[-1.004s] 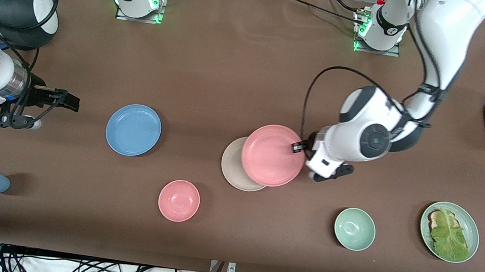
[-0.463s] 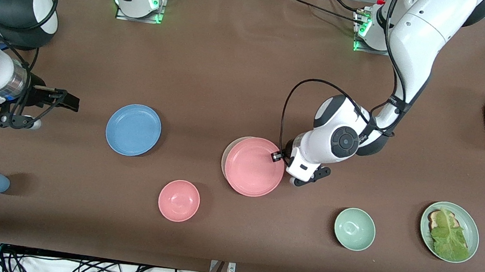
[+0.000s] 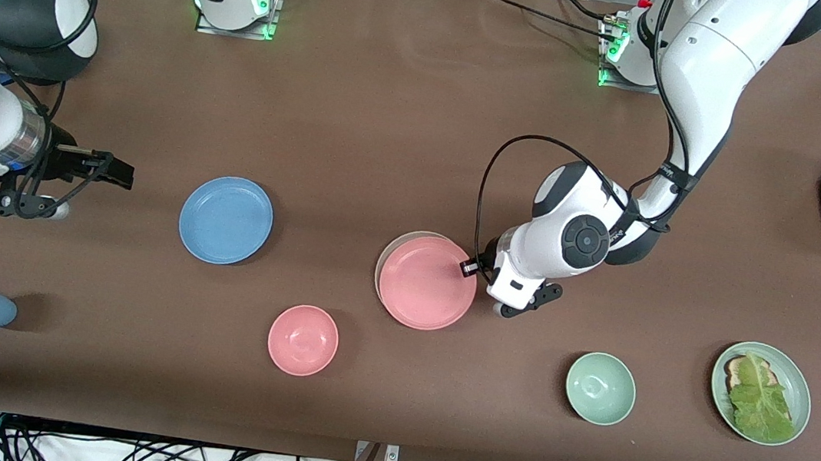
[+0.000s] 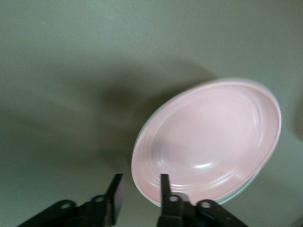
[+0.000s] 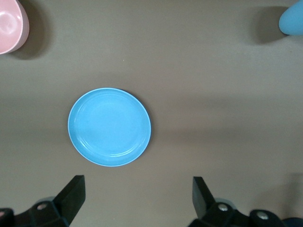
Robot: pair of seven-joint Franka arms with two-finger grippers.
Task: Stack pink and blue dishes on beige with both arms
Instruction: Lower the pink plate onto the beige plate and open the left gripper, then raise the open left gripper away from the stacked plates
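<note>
Now pink plate (image 4: 208,142) on beige plate (image 3: 386,257), rim between parted left fingers (image 4: 164,187) (right fingers (image 5: 71,194) wide)

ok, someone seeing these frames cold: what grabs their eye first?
Mid-table, the pink plate sits on the beige plate, whose rim peeks out; the left gripper has its fingers straddling the pink rim, opened off it. The blue plate lies alone toward the right arm's end, where the right gripper waits wide open above the table.
</note>
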